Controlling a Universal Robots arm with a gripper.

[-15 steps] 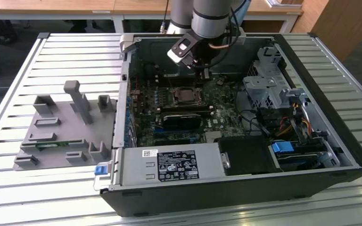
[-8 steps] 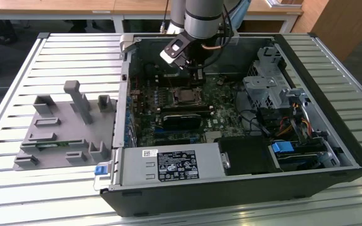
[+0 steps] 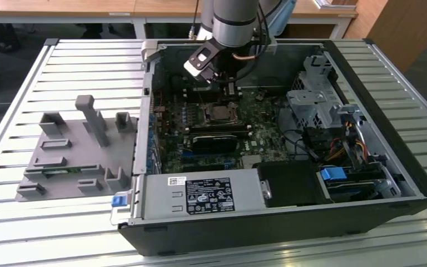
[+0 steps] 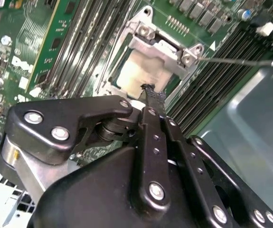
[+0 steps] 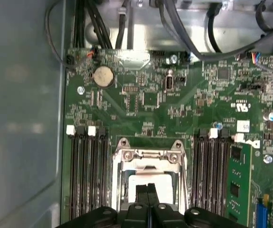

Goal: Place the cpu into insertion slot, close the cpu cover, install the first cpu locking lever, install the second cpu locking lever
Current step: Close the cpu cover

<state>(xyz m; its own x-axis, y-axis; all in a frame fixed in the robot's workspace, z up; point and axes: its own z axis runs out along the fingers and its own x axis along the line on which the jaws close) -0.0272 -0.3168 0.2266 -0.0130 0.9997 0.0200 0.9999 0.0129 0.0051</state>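
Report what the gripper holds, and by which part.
Nothing is held: the gripper has its fingers pressed together with nothing between them, tips over the cpu.

Cpu cover (image 5: pixel 148 156): bare silvery metal, smooth, glossy. Cpu (image 4: pixel 134 71): pale matt top. Gripper (image 5: pixel 147 189): black, satin finish, shiny metal screws. Circuit board (image 5: pixel 141 118): green, lacquered sheen. Table (image 3: pixel 20 222): ribbed metal slats.

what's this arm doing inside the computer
A robot arm reaches into an open computer case on a slatted table. Its gripper, fingers together and holding nothing I can see, hangs just over the cpu, which already sits in the socket on the green board. The silvery cover frames the chip, and a thin wire lever sticks out sideways, seemingly unlatched.
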